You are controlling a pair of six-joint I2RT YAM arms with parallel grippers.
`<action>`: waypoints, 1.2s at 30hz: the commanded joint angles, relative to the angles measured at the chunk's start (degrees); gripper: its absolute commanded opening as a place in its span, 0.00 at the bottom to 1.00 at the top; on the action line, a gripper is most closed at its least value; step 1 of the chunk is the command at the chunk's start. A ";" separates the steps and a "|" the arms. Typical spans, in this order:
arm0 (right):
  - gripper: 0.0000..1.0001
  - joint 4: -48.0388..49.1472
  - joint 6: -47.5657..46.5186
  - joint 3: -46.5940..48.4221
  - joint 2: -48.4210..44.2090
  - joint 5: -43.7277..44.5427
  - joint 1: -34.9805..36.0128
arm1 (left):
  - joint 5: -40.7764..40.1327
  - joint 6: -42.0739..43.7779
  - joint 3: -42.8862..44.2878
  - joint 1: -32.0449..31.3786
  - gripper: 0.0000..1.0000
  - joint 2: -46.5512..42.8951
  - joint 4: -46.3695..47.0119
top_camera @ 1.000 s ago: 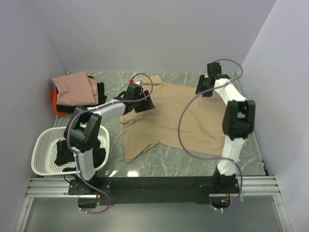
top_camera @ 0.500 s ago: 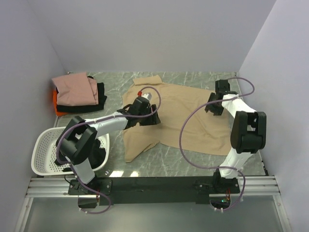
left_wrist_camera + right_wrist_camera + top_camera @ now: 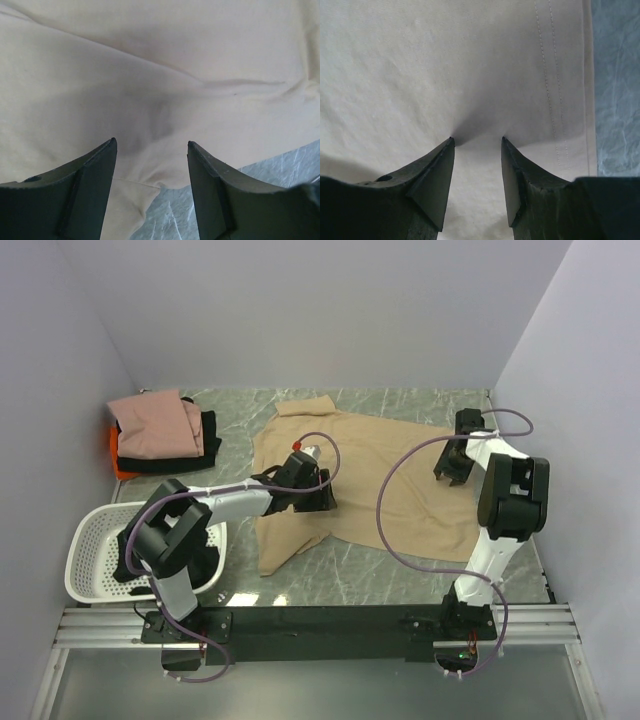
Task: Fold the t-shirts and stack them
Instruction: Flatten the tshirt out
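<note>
Tan t-shirt (image 3: 390,475) spread flat on the marble table (image 3: 400,575), just right of the white basket (image 3: 84,540). Left gripper (image 3: 320,502) down over the shirt's side nearest the basket, fingers spread, tips just above the cloth, nothing pinched. Right gripper (image 3: 452,470) on the side farthest from the basket, fingers apart, tips pressing a small pucker near the stitched hem. Behind the basket, folded pink t-shirt (image 3: 150,423) tops black t-shirt (image 3: 209,430) and orange t-shirt (image 3: 119,466).
</note>
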 commanded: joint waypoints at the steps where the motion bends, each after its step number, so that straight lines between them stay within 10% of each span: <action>1: 0.49 -0.39 0.03 3.88 2.43 0.97 -0.31 | 1.13 -1.46 -0.58 -1.07 0.64 0.13 2.63; 20: 0.49 -8.75 -3.22 27.71 17.12 -2.36 -0.75 | -6.50 -0.59 2.23 -6.16 0.64 -4.17 0.44; 36: 0.50 9.79 0.46 -4.79 -23.38 -14.14 -0.66 | -38.06 -10.95 -10.78 -26.99 0.55 -17.81 -22.67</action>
